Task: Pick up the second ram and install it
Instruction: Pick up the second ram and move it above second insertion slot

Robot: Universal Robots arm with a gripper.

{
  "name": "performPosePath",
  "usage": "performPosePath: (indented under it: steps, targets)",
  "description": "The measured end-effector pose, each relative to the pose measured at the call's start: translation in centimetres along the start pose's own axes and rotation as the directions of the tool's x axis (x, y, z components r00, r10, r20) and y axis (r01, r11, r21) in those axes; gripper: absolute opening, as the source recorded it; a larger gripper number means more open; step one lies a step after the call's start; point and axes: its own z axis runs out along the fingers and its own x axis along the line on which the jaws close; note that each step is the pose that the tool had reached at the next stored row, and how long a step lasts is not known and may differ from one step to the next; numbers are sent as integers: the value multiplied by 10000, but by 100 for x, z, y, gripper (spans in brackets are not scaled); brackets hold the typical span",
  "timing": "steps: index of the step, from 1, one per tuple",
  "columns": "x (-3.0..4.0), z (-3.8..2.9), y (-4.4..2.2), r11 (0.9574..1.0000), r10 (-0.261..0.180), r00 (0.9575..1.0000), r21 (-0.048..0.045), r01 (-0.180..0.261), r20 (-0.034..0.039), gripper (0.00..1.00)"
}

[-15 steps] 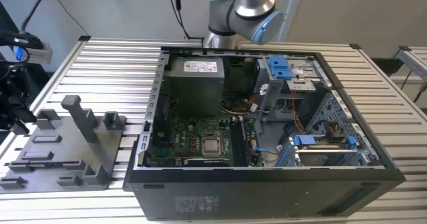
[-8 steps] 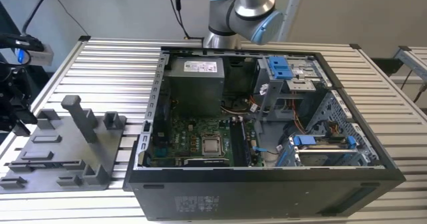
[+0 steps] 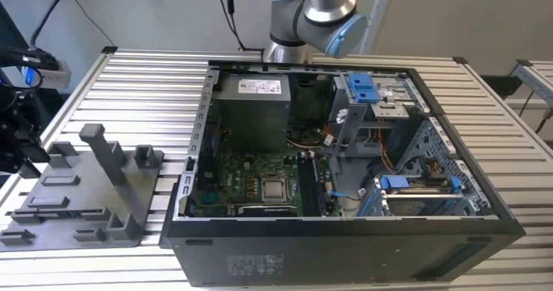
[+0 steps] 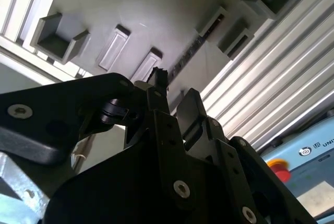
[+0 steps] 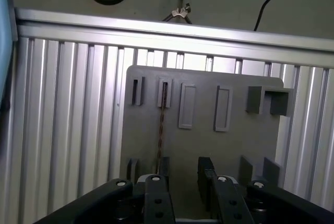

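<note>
The pincer (image 5: pixel 189 185) is released and empty. Just beyond 1 finger (image 5: pixel 156 203), the second ram (image 5: pixel 161 130) stands edge-on in the grey holder (image 5: pixel 235 151), its near end hidden behind that finger.

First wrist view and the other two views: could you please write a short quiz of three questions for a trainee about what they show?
1. True or false: the second ram stands edge-on in a slot of the grey holder plate, free of the gripper.
2. In the exterior view, where does the holder plate lie relative to the computer case? A) inside it; B) on the slatted table, at the exterior view's left of it; C) on top of it.
3. Fill in: the case lies with its side ____, so the motherboard is in sight.
Key: 1 true; 2 B; 3 open.
</note>
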Motion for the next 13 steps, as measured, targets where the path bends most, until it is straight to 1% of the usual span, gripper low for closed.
performPosePath:
  steps: [13]
  targets:
    - [1, 96, -2, 10000, -69, 10000, 0, 69, 0, 36]
